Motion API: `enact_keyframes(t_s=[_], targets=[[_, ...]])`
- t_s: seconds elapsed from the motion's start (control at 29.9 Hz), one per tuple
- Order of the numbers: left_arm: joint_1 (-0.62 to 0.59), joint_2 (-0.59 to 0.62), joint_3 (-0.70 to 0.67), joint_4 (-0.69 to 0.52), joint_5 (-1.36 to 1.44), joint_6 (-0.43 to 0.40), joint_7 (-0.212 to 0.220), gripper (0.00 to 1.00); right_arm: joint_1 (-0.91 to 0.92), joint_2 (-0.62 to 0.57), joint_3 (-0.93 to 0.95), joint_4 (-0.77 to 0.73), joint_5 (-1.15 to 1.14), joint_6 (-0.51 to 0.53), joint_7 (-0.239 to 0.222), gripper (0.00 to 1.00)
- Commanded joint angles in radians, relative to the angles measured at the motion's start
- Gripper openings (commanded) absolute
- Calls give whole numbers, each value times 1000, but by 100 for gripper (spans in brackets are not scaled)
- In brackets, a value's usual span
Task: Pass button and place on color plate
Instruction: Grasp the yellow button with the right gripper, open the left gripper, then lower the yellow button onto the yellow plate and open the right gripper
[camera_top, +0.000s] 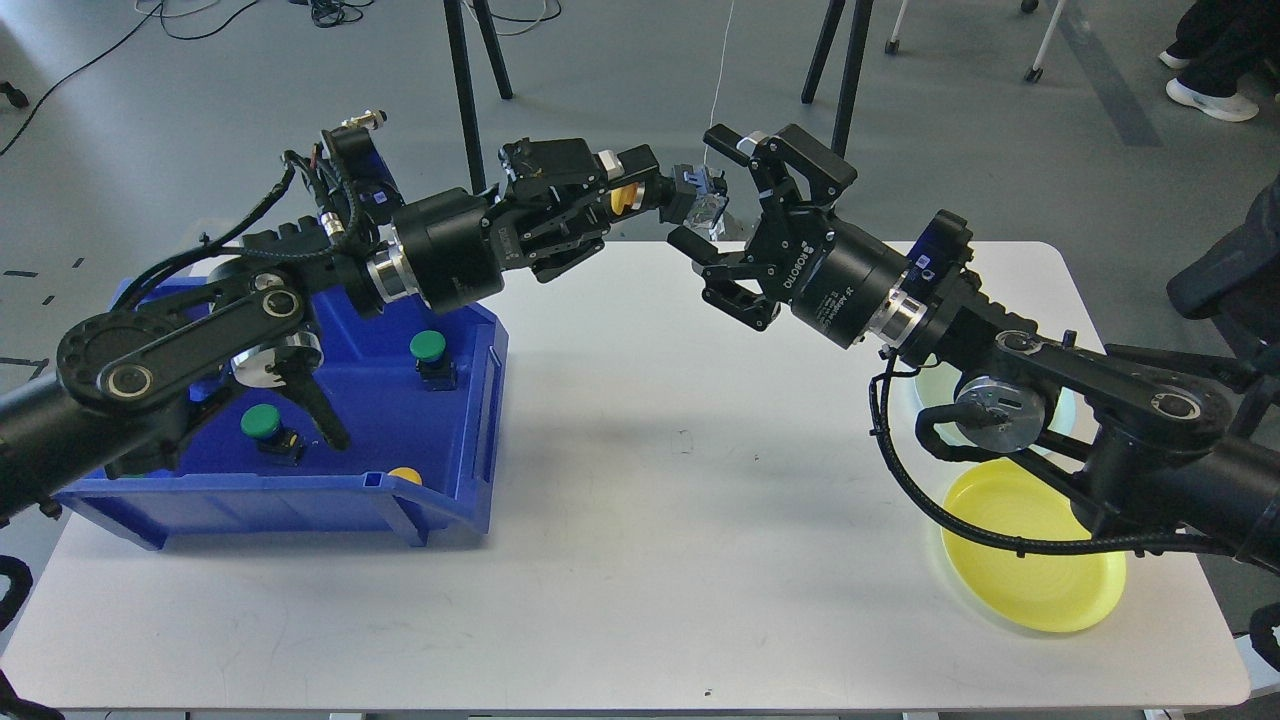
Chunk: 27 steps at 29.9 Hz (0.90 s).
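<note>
My left gripper (625, 190) is shut on a yellow button (623, 198) and holds it in the air above the table's far edge, with the button's black and blue base (698, 200) sticking out to the right. My right gripper (716, 205) is open, and its fingers stand above and below that base without closing on it. The yellow plate (1030, 585) lies at the front right. The pale green plate (1062, 408) behind it is mostly hidden by my right arm.
A blue bin (485, 400) stands on the left of the white table (650, 560). It holds two green buttons (428, 346) (261, 421) and a yellow button (405, 474) by its front wall. Tripod legs stand on the floor behind the table.
</note>
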Motion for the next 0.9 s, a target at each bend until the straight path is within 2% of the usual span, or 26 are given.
enact_keyframes(t_s=[0.0, 0.07, 0.37, 0.43, 0.47, 0.5, 0.53, 0.57, 0.7, 0.8, 0.87], targets=[[0, 0, 0, 3, 0, 0, 0, 6, 1, -5, -2, 4, 1, 2, 0, 89], [0, 0, 0, 6, 0, -1, 0, 6, 1, -5, -2, 5, 0, 2, 1, 78], [1, 0, 0, 6, -2, -9, 0, 10, 1, -1, 14, -1, -2, -16, 0, 1], [1, 0, 0, 6, -2, -9, 0, 20, 0, -5, 15, -1, -2, -18, -2, 0], [1, -1, 0, 5, -2, -9, 0, 29, 0, -6, 14, 1, -2, -19, -2, 0], [1, 0, 0, 6, 0, -10, 0, 44, 0, -8, 12, -1, -2, -22, -2, 0], [1, -1, 0, 6, -1, -13, 0, 65, 0, -9, 11, 1, -2, -25, -3, 0], [1, -1, 0, 6, -2, -13, 0, 79, -2, -15, 8, 2, -2, -25, -3, 0], [1, -1, 0, 6, -2, -16, 0, 81, -11, -31, 8, 7, 0, -25, -3, 0], [1, -1, 0, 6, -2, -16, 0, 94, -19, -50, 12, 11, 1, -25, -3, 0], [1, -1, 0, 6, -3, -15, 0, 97, -32, -72, 15, 22, 1, -25, -3, 0]])
